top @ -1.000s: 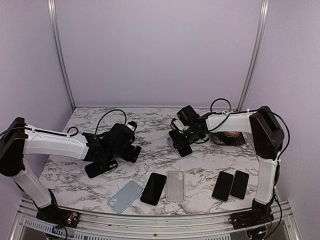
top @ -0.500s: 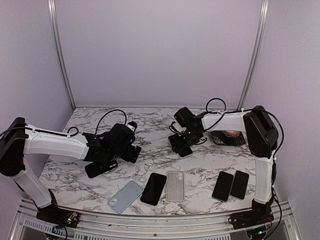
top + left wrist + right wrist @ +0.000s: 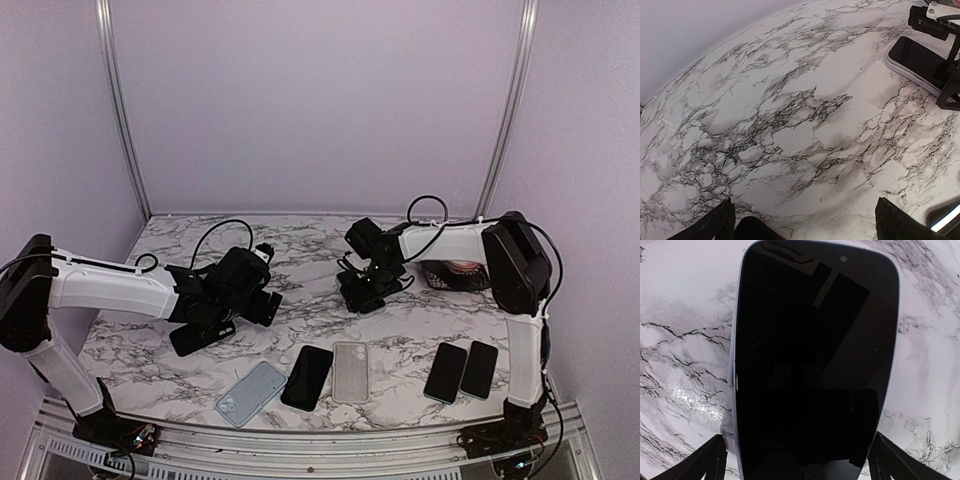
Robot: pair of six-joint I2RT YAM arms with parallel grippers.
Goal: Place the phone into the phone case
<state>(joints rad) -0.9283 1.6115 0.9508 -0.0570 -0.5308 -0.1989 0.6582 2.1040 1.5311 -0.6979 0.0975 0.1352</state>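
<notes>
Top view: marble tabletop (image 3: 300, 240). Left tool (image 3: 262, 300) is raised at centre-left. Right tool (image 3: 362, 292) is low at mid-tabletop. Along the near edge lie a pale blue case (image 3: 250, 392) (possibly a phone's back), a black phone (image 3: 307, 377), a clear case (image 3: 350, 372) and 2 dark phones (image 3: 445, 372).

Left wrist: fingers (image 3: 715, 225) spread wide, nothing between them. A white-edged phone (image 3: 917, 62) lies at upper right.

Right wrist: the white-edged phone lies flat, screen up. Fingers (image 3: 702, 465) stand spread on either side of its near end.

The left arm (image 3: 105, 285) and right arm (image 3: 455, 240) share one build: smooth white shell links, bulky black joint housings and all-black wrist units. A thin black cable (image 3: 215, 232) arcs over each wrist. Black bases (image 3: 115, 428) sit at the near edge of the table (image 3: 300, 255).
</notes>
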